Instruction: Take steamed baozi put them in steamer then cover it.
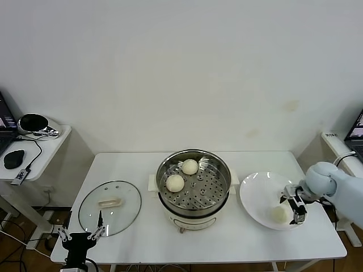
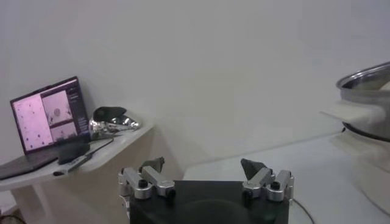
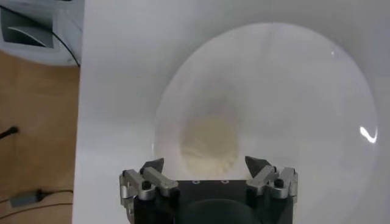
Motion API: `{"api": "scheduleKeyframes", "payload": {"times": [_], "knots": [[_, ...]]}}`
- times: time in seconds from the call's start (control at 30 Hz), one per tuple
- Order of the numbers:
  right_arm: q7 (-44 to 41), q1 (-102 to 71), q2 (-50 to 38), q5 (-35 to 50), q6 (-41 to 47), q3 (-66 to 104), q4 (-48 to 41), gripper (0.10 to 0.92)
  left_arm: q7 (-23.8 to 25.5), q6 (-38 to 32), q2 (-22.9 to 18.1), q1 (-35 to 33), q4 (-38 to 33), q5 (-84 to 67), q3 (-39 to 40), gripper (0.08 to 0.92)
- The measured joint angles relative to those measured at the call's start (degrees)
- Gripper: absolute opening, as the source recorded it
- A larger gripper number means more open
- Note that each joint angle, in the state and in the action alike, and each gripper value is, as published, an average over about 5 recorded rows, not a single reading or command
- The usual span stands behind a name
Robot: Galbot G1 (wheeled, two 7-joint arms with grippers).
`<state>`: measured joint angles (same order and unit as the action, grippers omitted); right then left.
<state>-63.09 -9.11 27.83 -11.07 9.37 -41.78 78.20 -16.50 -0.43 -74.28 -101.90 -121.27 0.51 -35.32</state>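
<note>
The shiny steamer point(image 1: 194, 195) stands mid-table with two steamed baozi point(image 1: 190, 166) point(image 1: 175, 183) on its perforated floor. One more baozi point(image 1: 278, 214) point(image 3: 210, 143) lies on the white plate point(image 1: 258, 190) point(image 3: 292, 91) to the right. My right gripper point(image 1: 296, 211) point(image 3: 207, 163) hangs open just over the plate, right beside that bun, which sits in line with the gap between its fingers. The glass cover point(image 1: 109, 207) lies flat on the table at the left. My left gripper point(image 1: 82, 232) point(image 2: 203, 164) waits open and empty at the table's front-left edge, near the cover.
A side table point(image 1: 48, 148) at the left carries a laptop point(image 2: 49, 115), a mouse point(image 1: 13, 158) and a dark rounded object point(image 1: 33, 123). Another laptop point(image 1: 357, 131) shows at the right edge. The steamer's rim point(image 2: 372, 82) appears in the left wrist view.
</note>
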Motion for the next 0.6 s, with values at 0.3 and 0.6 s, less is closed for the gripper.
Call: {"api": "scheduleKeyframes", "payload": {"times": [0.3, 0.6], "knots": [[0.8, -1.8, 1.9, -0.7, 0.5, 1.5, -1.7, 0.748, 0.0, 0.0, 0.0, -0.1, 0.0, 0.0, -0.2, 0.823], [0.5, -2.1, 2.5, -1.1, 1.1, 1.9, -2.3, 0.602, 0.0, -0.2, -0.2, -0.4, -0.3, 0.0, -0.5, 0.823]]}}
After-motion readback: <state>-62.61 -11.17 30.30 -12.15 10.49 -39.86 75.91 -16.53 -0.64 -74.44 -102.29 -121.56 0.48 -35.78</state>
